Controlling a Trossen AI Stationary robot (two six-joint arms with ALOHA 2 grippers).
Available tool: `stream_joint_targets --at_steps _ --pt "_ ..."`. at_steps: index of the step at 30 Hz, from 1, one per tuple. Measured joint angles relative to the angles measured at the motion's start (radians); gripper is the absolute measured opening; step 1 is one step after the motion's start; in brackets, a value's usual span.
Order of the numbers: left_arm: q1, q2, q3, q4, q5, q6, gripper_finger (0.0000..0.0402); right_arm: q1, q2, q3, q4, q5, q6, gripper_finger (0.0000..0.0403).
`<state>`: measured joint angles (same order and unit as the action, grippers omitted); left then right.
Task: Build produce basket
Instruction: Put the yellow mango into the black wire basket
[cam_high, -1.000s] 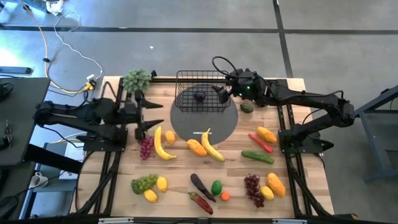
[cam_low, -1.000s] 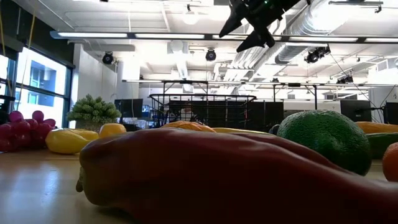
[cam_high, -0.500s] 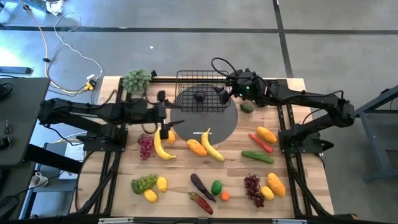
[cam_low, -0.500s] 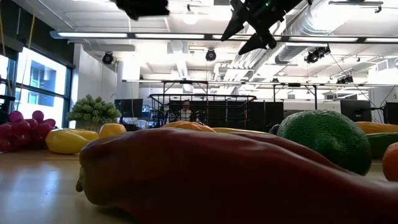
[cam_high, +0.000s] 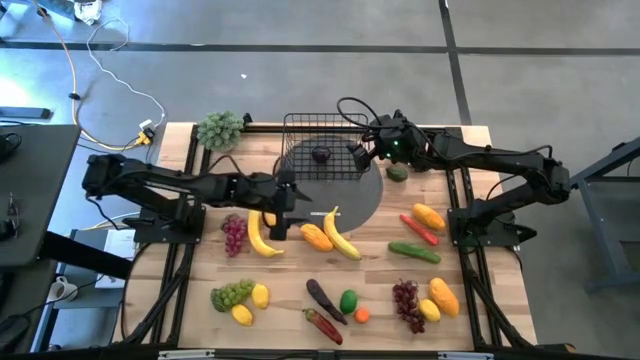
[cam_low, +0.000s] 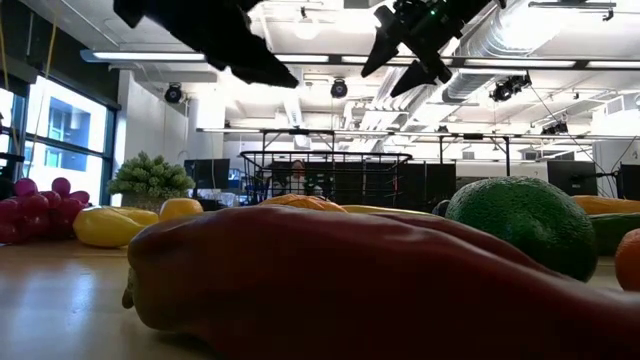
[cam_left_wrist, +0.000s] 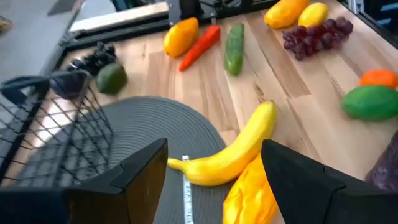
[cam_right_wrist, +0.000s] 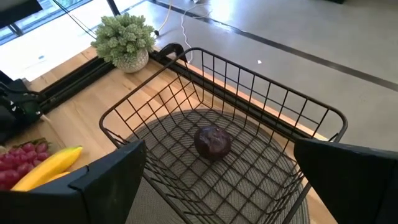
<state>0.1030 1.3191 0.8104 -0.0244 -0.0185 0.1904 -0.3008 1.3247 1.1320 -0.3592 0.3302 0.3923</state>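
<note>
The black wire basket (cam_high: 320, 140) stands at the table's far middle, on the far part of a round grey mat (cam_high: 345, 200). One dark purple fruit (cam_right_wrist: 213, 141) lies on the basket's floor. My right gripper (cam_high: 358, 153) hangs open and empty above the basket's right side. My left gripper (cam_high: 298, 196) is open and empty in the air over the mat's left part. It is a little short of a yellow banana (cam_left_wrist: 236, 149) and an orange mango (cam_left_wrist: 249, 193), which lie at the mat's near edge. In the low view both grippers show high above the table, the left (cam_low: 235, 45) and the right (cam_low: 415, 40).
Produce lies all over the table: a second banana (cam_high: 260, 235) and red grapes (cam_high: 235, 237) at the left, a cucumber (cam_high: 414, 252), a red pepper (cam_high: 418, 229) and a mango (cam_high: 428, 215) at the right. More lies along the near edge. A leafy bunch (cam_high: 220, 128) stands at the far left.
My left gripper has swung from the table's left side toward the right. It now hangs over the mat's left part, still open. My right gripper has kept its place over the basket.
</note>
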Motion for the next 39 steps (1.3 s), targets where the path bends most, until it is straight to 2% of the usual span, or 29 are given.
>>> stream_joint_targets --at_steps 7,20,27,39 --pt "-0.001 0.061 0.0 0.063 0.0 -0.153 0.0248 0.0 0.0 0.0 -0.008 0.0 0.0 0.039" --pt "-0.031 0.073 0.0 0.102 0.001 -0.174 0.0248 0.0 0.001 0.0 -0.051 0.0 0.013 0.039" --pt "-0.032 0.073 0.0 0.104 0.064 -0.172 0.0251 0.0 0.001 0.0 -0.08 0.0 0.029 0.039" --pt "0.006 0.096 -0.001 0.102 0.041 -0.135 0.0332 0.0 0.001 0.0 -0.089 0.0 0.056 0.039"
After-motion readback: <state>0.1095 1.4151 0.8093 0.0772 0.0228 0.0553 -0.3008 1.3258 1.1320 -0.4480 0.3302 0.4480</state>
